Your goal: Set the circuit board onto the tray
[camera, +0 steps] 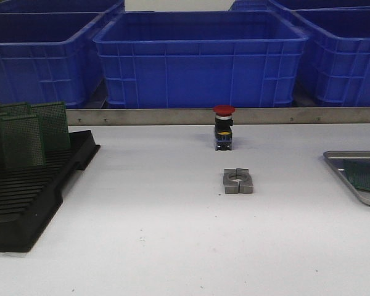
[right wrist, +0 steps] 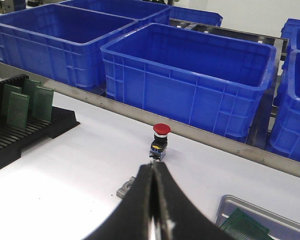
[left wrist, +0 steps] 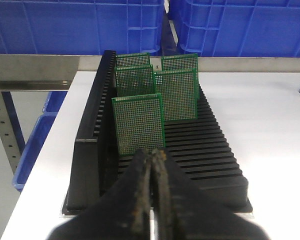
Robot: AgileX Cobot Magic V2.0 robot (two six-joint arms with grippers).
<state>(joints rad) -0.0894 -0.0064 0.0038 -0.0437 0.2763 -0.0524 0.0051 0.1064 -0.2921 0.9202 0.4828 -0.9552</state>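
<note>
Several green circuit boards (camera: 31,132) stand upright in a black slotted rack (camera: 24,203) at the left of the table. In the left wrist view my left gripper (left wrist: 152,152) is shut and empty, just in front of the nearest board (left wrist: 138,124) and above the rack (left wrist: 205,150). The grey tray (camera: 351,156) lies at the right edge with one circuit board (camera: 365,176) flat in it. My right gripper (right wrist: 152,166) is shut and empty above the table's middle, with the tray (right wrist: 225,205) and its board (right wrist: 242,226) off to one side. Neither gripper shows in the front view.
A red-capped push button (camera: 224,126) stands mid-table, with a grey metal clamp block (camera: 238,181) just in front of it. A metal rail (camera: 142,116) runs along the table's far edge, and big blue crates (camera: 200,58) stand behind it.
</note>
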